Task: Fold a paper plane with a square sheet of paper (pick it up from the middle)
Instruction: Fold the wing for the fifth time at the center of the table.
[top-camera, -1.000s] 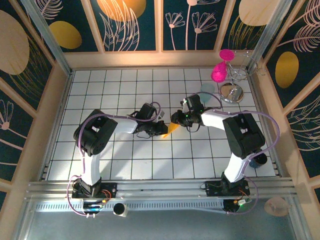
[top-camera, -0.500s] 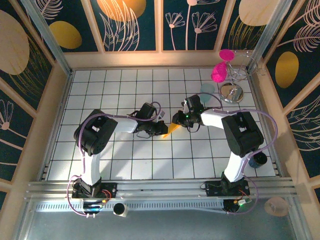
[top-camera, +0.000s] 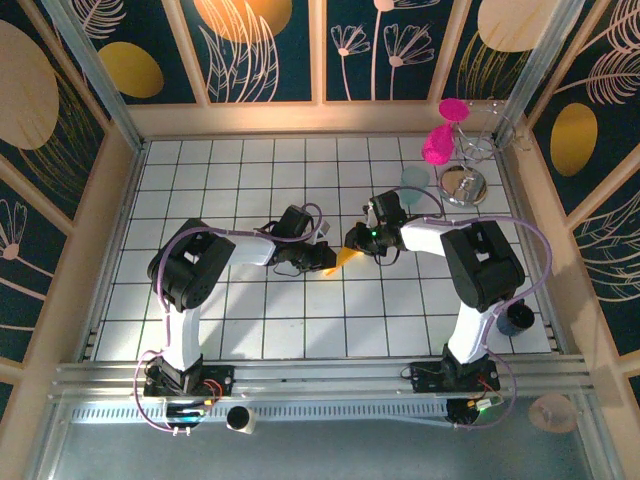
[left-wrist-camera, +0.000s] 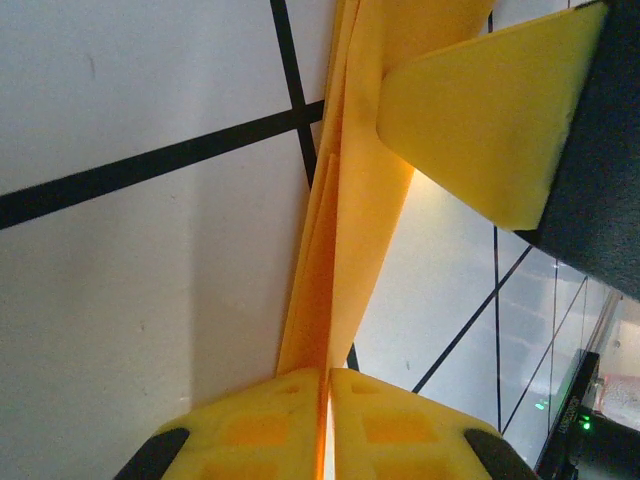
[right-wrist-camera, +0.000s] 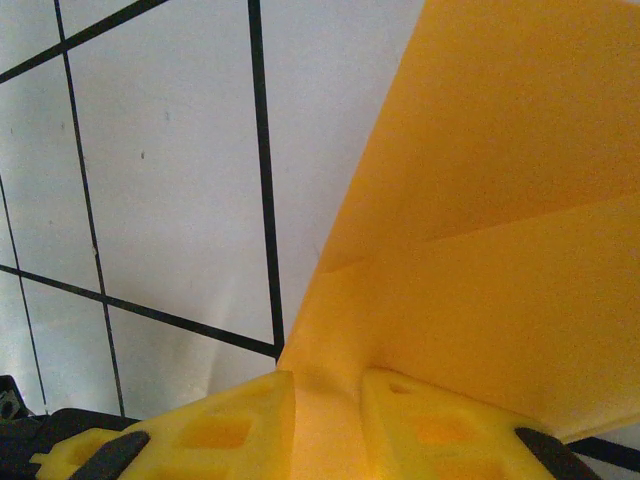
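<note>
Shifted only a little since a second ago, with the paper plane (top-camera: 346, 257) nudged slightly toward the far side, near the middle of the white tiles (top-camera: 250, 300). Pinched at the layered edge by the left gripper (left-wrist-camera: 325, 382), jaws pressed together; not pinched at the wider flap by the right gripper (right-wrist-camera: 327, 388), jaws apart over it. Probably tightening a crease; folding not yet finished.

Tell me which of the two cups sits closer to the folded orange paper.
The pale teal cup, toward the back of the table; the dark blue cup sits farther away at the right edge.
</note>
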